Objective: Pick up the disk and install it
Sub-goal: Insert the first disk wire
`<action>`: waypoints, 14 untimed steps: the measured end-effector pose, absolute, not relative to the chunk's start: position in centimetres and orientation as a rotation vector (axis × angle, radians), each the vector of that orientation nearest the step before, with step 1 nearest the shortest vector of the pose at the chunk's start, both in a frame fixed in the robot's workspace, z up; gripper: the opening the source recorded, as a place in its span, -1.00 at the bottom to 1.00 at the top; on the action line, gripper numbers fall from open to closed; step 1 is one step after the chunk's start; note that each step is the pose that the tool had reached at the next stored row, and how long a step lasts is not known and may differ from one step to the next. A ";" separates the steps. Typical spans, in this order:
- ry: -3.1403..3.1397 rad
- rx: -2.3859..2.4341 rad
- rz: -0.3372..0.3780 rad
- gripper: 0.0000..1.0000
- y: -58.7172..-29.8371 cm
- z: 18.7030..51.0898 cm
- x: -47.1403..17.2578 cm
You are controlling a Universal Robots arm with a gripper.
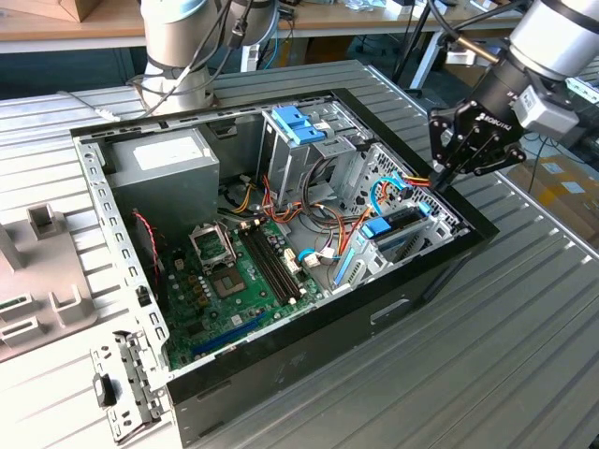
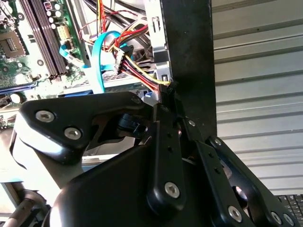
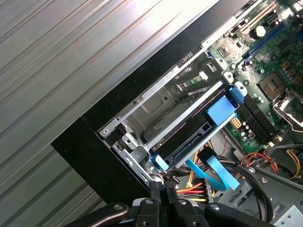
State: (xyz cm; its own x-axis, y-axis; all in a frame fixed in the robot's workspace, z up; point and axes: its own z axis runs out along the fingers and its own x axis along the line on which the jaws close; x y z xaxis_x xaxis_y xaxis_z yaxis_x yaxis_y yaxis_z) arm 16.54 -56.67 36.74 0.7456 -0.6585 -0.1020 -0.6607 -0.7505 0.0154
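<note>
The disk (image 3: 185, 140) lies flat in a low metal bay with light-blue tabs at the corner of the open computer case (image 1: 440, 262), seen edge-on as a dark slab. In the exterior view the disk (image 1: 401, 224) sits at the case's right end. My gripper (image 1: 438, 178) hangs just above that end's black rim, beside the bay. In both wrist views its fingertips (image 3: 162, 185) are nearly closed, gripping a bundle of red, yellow and black wires (image 2: 137, 71). My gripper (image 2: 169, 87) stays apart from the disk.
Inside the case are a green motherboard (image 1: 243, 271), a grey power-supply box (image 1: 164, 159) and an upright cage with blue tabs (image 1: 299, 126). A blue ribbon cable (image 3: 220, 172) runs near the bay. A loose metal bracket (image 1: 122, 383) lies on the ribbed table. Another arm's base (image 1: 178, 47) stands behind.
</note>
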 end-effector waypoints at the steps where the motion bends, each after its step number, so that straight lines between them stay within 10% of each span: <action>1: 1.101 -2.914 0.158 -0.66 -56.7 36.7 16.4; 14: 1.102 -2.915 0.157 -0.66 -56.7 36.7 14.0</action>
State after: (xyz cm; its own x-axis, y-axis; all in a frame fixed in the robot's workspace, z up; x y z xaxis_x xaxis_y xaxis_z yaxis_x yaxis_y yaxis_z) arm 13.97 -56.67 36.74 0.7455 -0.6587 -0.1018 -0.6609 -0.7504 0.0153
